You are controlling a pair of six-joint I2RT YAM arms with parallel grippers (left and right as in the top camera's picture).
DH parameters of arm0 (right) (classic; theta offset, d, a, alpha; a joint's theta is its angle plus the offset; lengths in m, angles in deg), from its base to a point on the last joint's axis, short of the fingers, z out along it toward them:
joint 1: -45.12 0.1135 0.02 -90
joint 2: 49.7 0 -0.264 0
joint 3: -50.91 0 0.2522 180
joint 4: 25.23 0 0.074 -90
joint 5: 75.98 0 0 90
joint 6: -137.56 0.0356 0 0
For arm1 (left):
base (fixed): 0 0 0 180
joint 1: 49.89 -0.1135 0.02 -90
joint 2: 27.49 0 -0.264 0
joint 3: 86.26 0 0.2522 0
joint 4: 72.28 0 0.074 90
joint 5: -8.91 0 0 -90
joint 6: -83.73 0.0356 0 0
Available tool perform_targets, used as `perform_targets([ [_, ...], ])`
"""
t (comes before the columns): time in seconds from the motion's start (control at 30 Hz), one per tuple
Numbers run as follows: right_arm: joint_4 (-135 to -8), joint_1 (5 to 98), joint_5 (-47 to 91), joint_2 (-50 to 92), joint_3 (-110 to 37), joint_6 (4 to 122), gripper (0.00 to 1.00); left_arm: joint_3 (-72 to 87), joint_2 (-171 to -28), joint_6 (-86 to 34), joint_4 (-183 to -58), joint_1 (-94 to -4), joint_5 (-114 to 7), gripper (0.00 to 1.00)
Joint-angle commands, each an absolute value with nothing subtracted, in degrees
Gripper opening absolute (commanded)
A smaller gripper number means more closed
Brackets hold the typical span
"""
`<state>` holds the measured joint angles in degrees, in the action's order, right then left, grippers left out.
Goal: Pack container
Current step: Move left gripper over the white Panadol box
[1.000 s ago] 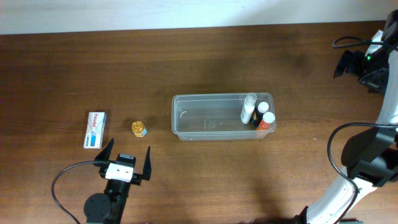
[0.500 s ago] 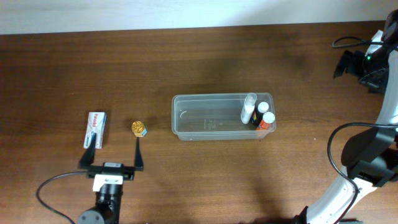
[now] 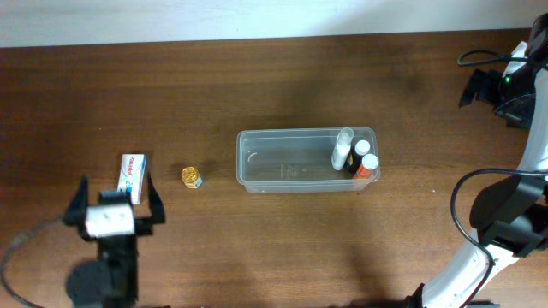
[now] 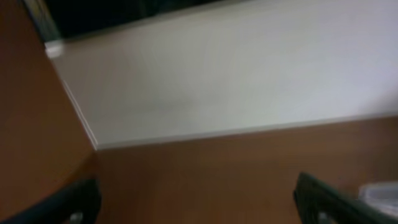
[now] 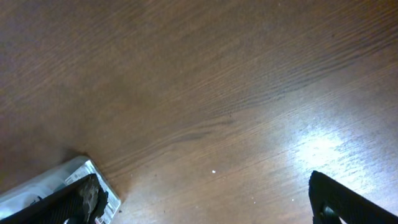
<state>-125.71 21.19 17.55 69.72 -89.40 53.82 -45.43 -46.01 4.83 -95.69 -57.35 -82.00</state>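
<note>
The container (image 3: pixel 291 161), a clear shallow tub, stands at the table's middle. Its right end holds a white bottle (image 3: pixel 342 150), a second white-capped bottle (image 3: pixel 363 146) and an orange bottle (image 3: pixel 367 166). A white box (image 3: pixel 133 168) and a small gold item (image 3: pixel 191 177) lie on the table to the left. My left gripper (image 3: pixel 116 195) is open and empty, with its fingers high above the table; it also shows in the blurred left wrist view (image 4: pixel 196 208). My right gripper (image 5: pixel 205 205) is open and empty over bare wood at the far right.
The right arm (image 3: pixel 505 214) and its cables stand along the right edge. The left arm's cable (image 3: pixel 21 248) trails at the front left. A pale wall (image 4: pixel 236 74) rises behind the table. A pale grey object (image 5: pixel 43 183) lies beside the right gripper's left finger.
My left gripper has moved left and up from in front of the gold item, staying open. The right arm has not moved.
</note>
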Motion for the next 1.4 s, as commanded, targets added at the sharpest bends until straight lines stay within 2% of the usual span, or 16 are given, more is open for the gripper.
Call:
perform_targets([
  [0.0,-125.6,21.3,17.9,68.7,-90.4,54.5,0.98,-33.5,-57.9,5.6,-101.2,-61.2,-82.3,0.99],
  [0.1,-125.6,21.3,17.9,68.7,-90.4,54.5,0.98,-23.8,-69.1,5.6,-106.7,-64.1,-79.1,0.99],
  [0.27,-125.6,21.3,17.9,68.7,-90.4,54.5,0.98,-16.5,-82.1,5.6,-107.0,-65.3,-73.8,0.99],
  [0.47,-125.5,21.3,17.9,68.7,-90.4,54.5,0.98,-15.6,-93.6,6.1,-108.7,-66.7,-77.5,0.99],
  [0.87,-125.6,21.3,17.9,68.7,-90.4,54.5,0.98,-0.6,-119.8,7.6,-125.9,-73.7,-80.2,0.99],
  [0.97,-125.6,21.3,17.9,68.7,-90.4,54.5,0.98,-0.6,-121.7,7.6,-125.6,-73.6,-80.0,1.0],
  [1.17,-125.6,21.3,17.9,68.7,-90.4,54.5,0.98,-0.6,-124.2,18.3,-124.3,-72.5,-78.4,0.99],
  [1.37,-125.6,21.3,17.9,68.7,-90.4,54.5,0.98,-0.6,-128.3,18.6,-126.5,-72.4,-79.6,0.99],
])
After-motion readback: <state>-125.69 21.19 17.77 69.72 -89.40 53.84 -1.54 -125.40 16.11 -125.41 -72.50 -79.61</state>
